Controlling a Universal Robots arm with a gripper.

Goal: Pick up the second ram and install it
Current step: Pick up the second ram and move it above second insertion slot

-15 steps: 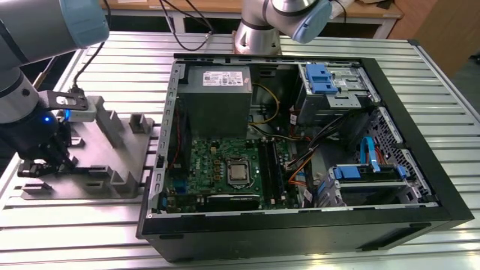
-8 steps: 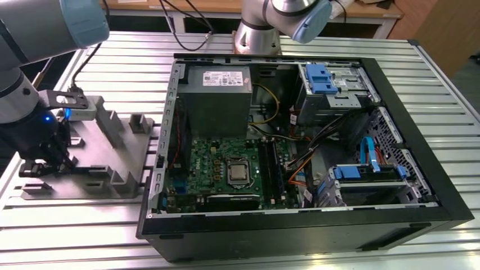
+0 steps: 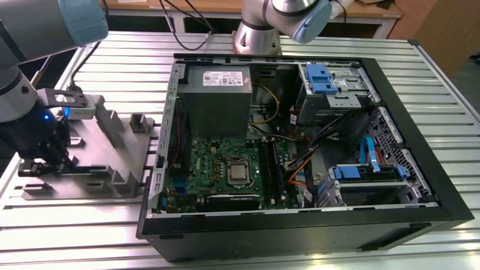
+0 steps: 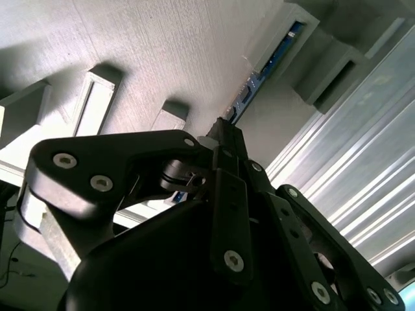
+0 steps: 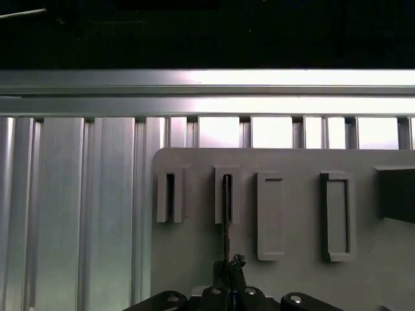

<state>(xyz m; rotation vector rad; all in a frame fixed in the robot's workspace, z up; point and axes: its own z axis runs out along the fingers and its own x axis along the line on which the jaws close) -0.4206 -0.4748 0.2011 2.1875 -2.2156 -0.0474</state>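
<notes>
At the exterior view's left, in the grey holder tray [image 3: 82, 188], my fingers [image 4: 224, 139] look closed on the second ram [image 4: 259, 74], which stands on edge. Light, stiff, fragile pcb, I think: pinch flat faces, mid-length. Motherboard [image 3: 213, 160] is well apart, rightwards.

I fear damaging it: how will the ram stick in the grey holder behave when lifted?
The second ram looks thin and flat, so probably light and stiff. It stands on edge in a slot of the holder tray, so it may bind if tilted. The pincer is shut on its bare board, so it is likely fragile.
</notes>
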